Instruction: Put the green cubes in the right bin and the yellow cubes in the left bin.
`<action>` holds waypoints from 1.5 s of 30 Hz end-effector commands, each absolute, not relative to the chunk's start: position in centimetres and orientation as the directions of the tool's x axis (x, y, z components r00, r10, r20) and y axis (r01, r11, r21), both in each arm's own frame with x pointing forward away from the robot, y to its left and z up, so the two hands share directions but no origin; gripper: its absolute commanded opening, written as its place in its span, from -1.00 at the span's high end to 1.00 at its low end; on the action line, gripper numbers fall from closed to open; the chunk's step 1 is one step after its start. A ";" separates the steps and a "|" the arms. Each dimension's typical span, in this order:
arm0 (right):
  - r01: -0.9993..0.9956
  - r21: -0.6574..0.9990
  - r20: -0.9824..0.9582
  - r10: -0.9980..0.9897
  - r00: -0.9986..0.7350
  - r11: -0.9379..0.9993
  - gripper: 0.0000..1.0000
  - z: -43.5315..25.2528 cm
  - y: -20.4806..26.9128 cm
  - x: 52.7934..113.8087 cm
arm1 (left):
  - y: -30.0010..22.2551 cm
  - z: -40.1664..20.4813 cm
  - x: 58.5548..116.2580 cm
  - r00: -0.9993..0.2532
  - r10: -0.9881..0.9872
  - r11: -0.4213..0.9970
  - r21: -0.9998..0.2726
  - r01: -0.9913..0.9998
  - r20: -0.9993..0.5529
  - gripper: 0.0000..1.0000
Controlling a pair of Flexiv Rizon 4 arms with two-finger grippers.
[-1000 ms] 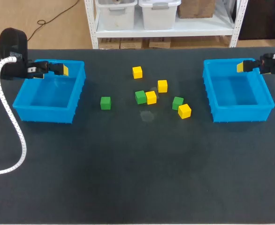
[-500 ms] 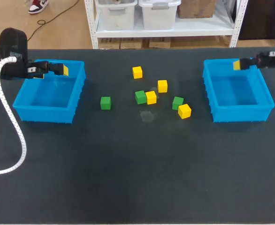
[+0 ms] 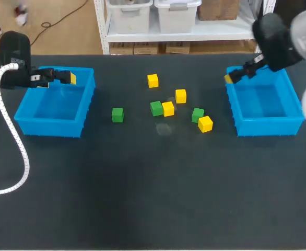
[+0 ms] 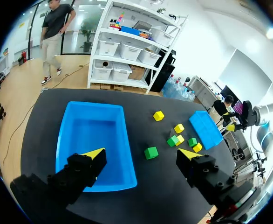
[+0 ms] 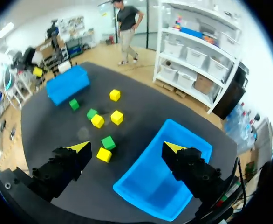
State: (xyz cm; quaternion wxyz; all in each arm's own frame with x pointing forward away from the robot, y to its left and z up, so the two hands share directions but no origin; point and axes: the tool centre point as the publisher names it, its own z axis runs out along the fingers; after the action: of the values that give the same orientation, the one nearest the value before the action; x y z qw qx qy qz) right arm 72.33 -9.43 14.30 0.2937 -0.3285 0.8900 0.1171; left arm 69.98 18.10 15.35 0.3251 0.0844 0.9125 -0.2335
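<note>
Head view: seven cubes [image 3: 168,109] (unbinned) scattered.

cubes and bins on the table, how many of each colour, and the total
yellow cubes: 4
green cubes: 3
blue bins: 2
total: 9 (7 cubes, 2 bins)
</note>
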 end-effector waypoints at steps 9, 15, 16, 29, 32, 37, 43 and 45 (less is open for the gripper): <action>-0.680 -0.054 -0.477 -0.617 -0.626 0.731 -1.00 8.6 -5.1 73.6 | 18.4 15.1 70.0 -0.769 0.001 0.870 -0.379 0.316 -0.639 -1.00; -0.695 -0.057 -0.450 -0.640 -0.623 0.717 -1.00 6.7 -3.8 73.2 | 18.4 15.1 70.0 -0.769 0.001 0.870 -0.379 0.316 -0.639 -1.00; -0.700 -0.058 -0.443 -0.647 -0.620 0.711 -1.00 6.4 -3.6 73.1 | 18.4 15.1 70.0 -0.769 0.001 0.870 -0.379 0.316 -0.639 -1.00; -0.709 -0.062 -0.395 -0.670 -0.628 0.702 -1.00 3.5 -2.1 72.1 | 18.4 15.1 70.0 -0.769 0.001 0.870 -0.379 0.316 -0.639 -1.00; -0.706 -0.057 -0.392 -0.666 -0.634 0.706 -1.00 3.0 -1.9 72.1 | 18.4 15.1 70.0 -0.769 0.001 0.870 -0.379 0.316 -0.639 -1.00; -0.703 -0.049 -0.374 -0.666 -0.646 0.710 -1.00 1.9 -1.5 72.2 | 18.4 15.1 70.0 -0.769 0.001 0.870 -0.379 0.316 -0.639 -1.00; -0.703 -0.052 -0.347 -0.673 -0.653 0.709 -1.00 0.7 -1.3 72.3 | 18.4 15.1 70.0 -0.769 0.001 0.870 -0.379 0.316 -0.639 -1.00; -0.702 -0.051 -0.341 -0.673 -0.656 0.710 -1.00 0.3 -1.3 72.5 | 18.4 15.1 70.0 -0.769 0.001 0.870 -0.379 0.316 -0.639 -1.00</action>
State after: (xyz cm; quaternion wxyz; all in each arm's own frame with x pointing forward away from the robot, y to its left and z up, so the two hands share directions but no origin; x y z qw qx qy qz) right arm 71.97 -1.70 0.75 0.1724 -0.3791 0.9081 0.0446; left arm 69.99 18.10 15.35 0.3251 0.0844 0.9125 -0.2335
